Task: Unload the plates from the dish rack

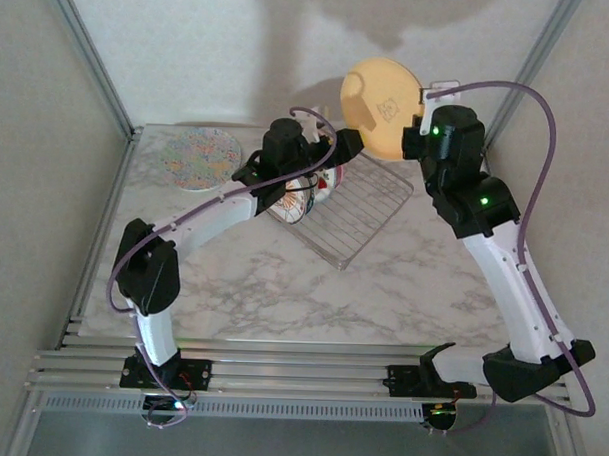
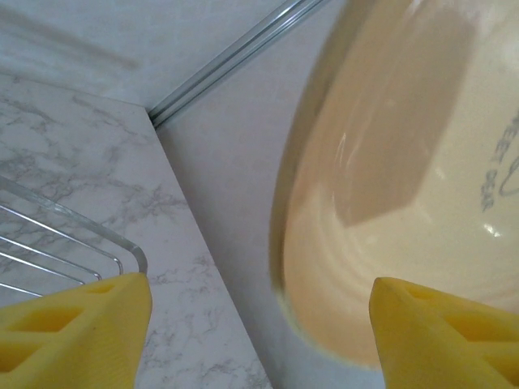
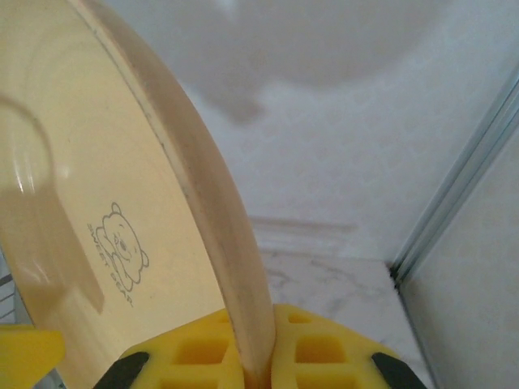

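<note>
We see R gripper clamped on yellow plate, 12 o'clock of rack; L gripper jaws apart; fruit plate half-hidden.

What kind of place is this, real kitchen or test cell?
Likely a lab test cell, not a kitchen: white marble-patterned tabletop boxed in by aluminium frame posts and plain panels, two robot arms bolted to a slotted aluminium rail, silver wire dish rack as a prop.

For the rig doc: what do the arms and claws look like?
The left arm and right arm each have white links, black joint housings and a loose purple cable. Green lights glow on the right arm's joints. The left claw and right claw have yellow fingers with moulded cut-outs.
</note>
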You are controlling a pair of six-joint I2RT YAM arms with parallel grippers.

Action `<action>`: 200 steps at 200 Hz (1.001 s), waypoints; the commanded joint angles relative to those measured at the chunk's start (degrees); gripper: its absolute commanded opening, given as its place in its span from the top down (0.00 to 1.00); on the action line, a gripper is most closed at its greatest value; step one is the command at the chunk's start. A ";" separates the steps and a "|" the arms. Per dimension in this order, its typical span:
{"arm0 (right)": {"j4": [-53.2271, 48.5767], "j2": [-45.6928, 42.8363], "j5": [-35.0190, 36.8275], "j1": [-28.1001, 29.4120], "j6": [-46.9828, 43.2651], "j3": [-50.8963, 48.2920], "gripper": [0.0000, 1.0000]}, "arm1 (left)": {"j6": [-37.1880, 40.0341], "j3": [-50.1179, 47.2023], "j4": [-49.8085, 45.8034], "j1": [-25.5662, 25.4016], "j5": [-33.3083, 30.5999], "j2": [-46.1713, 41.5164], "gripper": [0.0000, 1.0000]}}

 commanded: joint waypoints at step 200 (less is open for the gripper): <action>-2.14 -0.50 -15.62 -3.59 14.18 -0.89 0.60 | -3.82 -1.88 -0.30 1.66 -0.53 -4.35 1.00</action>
